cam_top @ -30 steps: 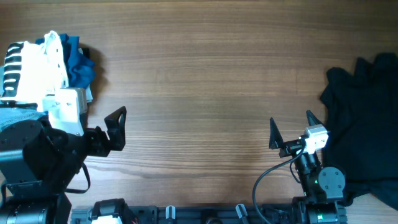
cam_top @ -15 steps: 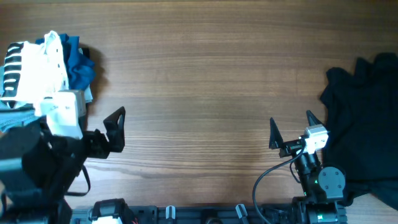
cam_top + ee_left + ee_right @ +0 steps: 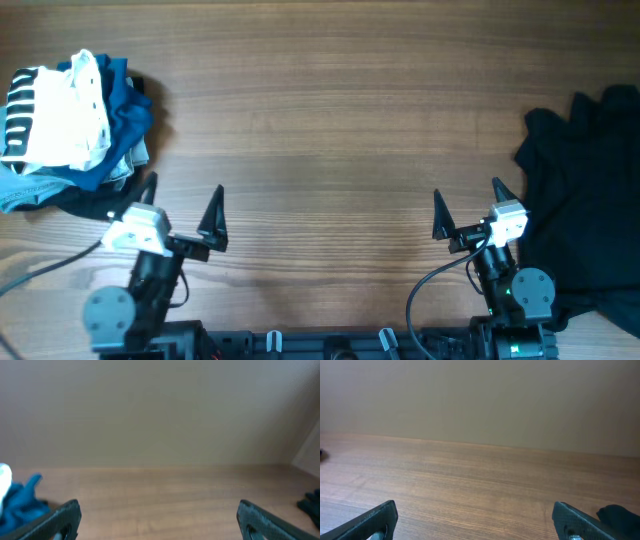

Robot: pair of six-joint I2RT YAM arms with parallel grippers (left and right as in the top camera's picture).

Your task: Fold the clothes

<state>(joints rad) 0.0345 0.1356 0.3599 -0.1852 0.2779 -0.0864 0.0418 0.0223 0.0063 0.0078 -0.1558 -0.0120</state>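
The white shirt [image 3: 55, 120] with a black-barred print lies folded at the far left of the table, on top of a dark blue garment [image 3: 125, 105]. My left gripper [image 3: 180, 210] is open and empty near the front left, below and to the right of the pile. A white edge [image 3: 4, 477] and blue cloth [image 3: 20, 505] show at the left edge of the left wrist view. My right gripper [image 3: 468, 207] is open and empty at the front right, beside the black garment heap [image 3: 585, 200].
The black heap covers the right end of the table and shows at the right edge of both wrist views [image 3: 620, 515]. A light blue cloth [image 3: 25, 190] pokes out under the left pile. The wooden tabletop [image 3: 330, 130] stretches between the two piles.
My left arm has come down a little near the left pile, its fingers now pointing away from me. The white shirt shows fully. The right arm has not moved.
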